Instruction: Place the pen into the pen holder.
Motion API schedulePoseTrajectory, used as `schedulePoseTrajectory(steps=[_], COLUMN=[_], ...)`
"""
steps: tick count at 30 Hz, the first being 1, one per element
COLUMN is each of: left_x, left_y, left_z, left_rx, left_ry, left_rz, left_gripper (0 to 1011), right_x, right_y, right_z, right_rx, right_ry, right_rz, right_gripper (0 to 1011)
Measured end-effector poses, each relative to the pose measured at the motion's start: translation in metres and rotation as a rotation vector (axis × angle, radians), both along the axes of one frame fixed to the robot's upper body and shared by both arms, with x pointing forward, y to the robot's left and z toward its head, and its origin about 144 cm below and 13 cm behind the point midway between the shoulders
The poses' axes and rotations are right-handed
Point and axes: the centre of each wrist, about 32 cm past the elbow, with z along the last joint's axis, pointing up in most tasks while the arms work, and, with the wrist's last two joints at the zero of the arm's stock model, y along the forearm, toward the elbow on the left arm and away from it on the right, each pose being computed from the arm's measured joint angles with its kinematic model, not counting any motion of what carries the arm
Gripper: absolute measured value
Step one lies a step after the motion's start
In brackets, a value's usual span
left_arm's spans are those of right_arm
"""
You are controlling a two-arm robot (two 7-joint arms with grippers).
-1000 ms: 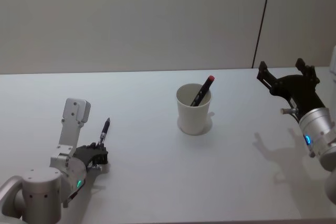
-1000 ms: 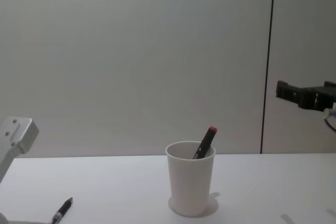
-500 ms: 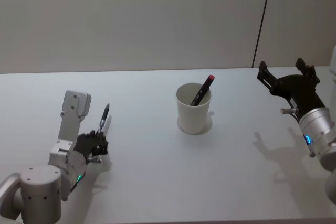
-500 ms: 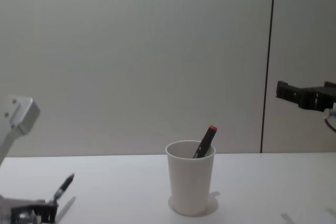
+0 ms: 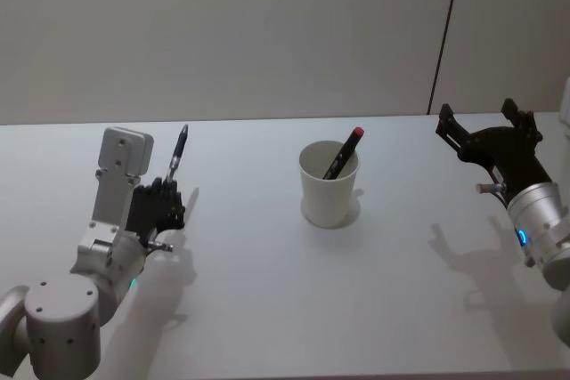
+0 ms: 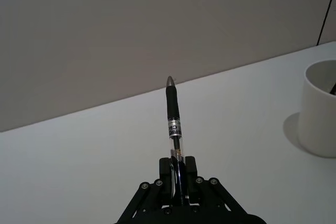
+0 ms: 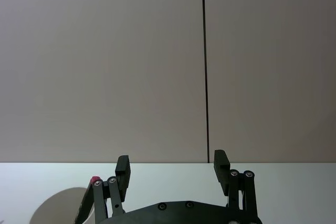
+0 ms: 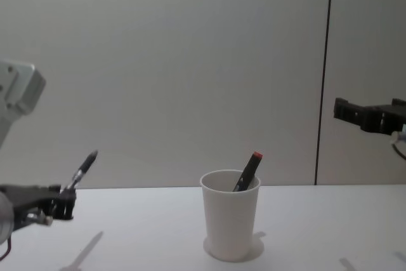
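Left gripper (image 5: 165, 208) hung above the white table (image 5: 267, 309), well left of the paper-cup pen holder (image 5: 328, 193), pinching a black pen (image 5: 178, 153) by its rear end, tip up. Right gripper (image 5: 478, 122) idled far right, fingers spread wide. Light, stiff and slick, the pen would probably pivot in so low a grip. Its clamped end was hidden, as was most of the red-capped marker (image 5: 347, 147) in the cup.

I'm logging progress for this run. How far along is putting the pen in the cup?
Done: a red-capped pen stands in the white cup. In hand: the left tool is shut on a black pen, held above the table, left of the cup. Left: carry it over the cup and release it. The right tool is open, idle at the right.
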Motion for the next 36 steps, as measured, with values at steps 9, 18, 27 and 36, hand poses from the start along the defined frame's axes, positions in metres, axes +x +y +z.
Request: schedulePoseTrajectory(steps=[9,18,27,36], left_x=[-0.005,-0.004,0.002,0.013], left_y=[-0.001,0.000,0.004,0.009], left_z=[0.005,0.004,0.002,-0.001], left_rx=[0.005,-0.005,-0.020,-0.033], left_ry=[-0.143,-0.264,-0.366,-0.439], left_rz=[-0.070,-0.167,-0.293,-0.436], left_gripper=[176,176,176,175], right_x=[0.000,0.000,0.000,0.000], right_y=[0.000,0.000,0.000,0.000], right_z=[0.000,0.000,0.000,0.000], right_rx=[0.000,0.000,0.000,0.000], right_ry=[0.000,0.000,0.000,0.000], right_rz=[0.000,0.000,0.000,0.000], right_gripper=[1001,1002,1002,1002])
